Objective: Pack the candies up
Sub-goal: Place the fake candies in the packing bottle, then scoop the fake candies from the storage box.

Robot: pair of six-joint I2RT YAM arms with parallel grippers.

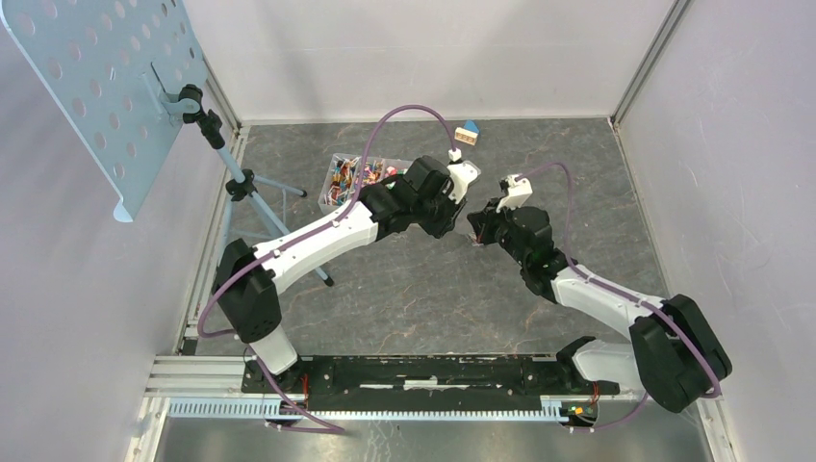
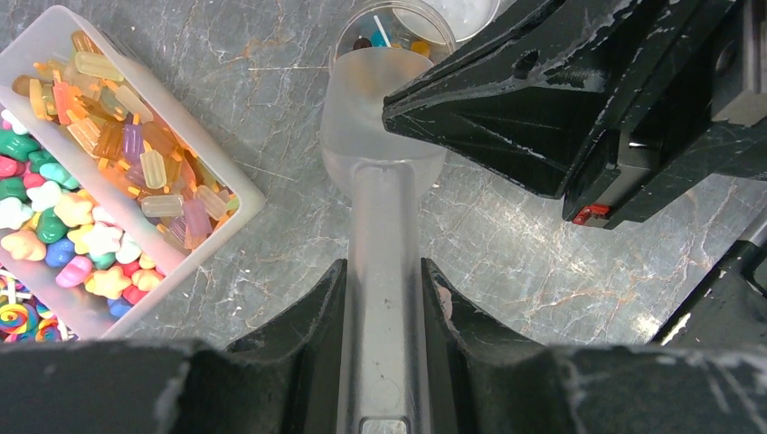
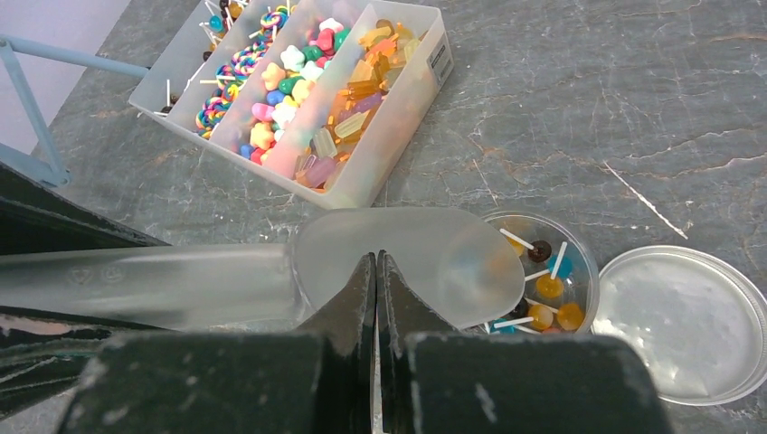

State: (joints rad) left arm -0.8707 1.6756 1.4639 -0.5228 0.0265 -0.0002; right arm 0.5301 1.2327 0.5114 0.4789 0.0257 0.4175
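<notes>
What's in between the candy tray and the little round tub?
The frosted scoop, its bowl reaching over the tub's rim. Only a thin strip of grey table separates it from the candy tray. The right wrist view shows this best.

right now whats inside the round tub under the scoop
A few small lollipops on white sticks: brown, blue and amber ones. The frosted scoop covers part of the tub, so whatever lies beneath it there is hidden.

The left arm [image 1: 327, 236] hides much of the candies [image 1: 343, 179] from above.
</notes>
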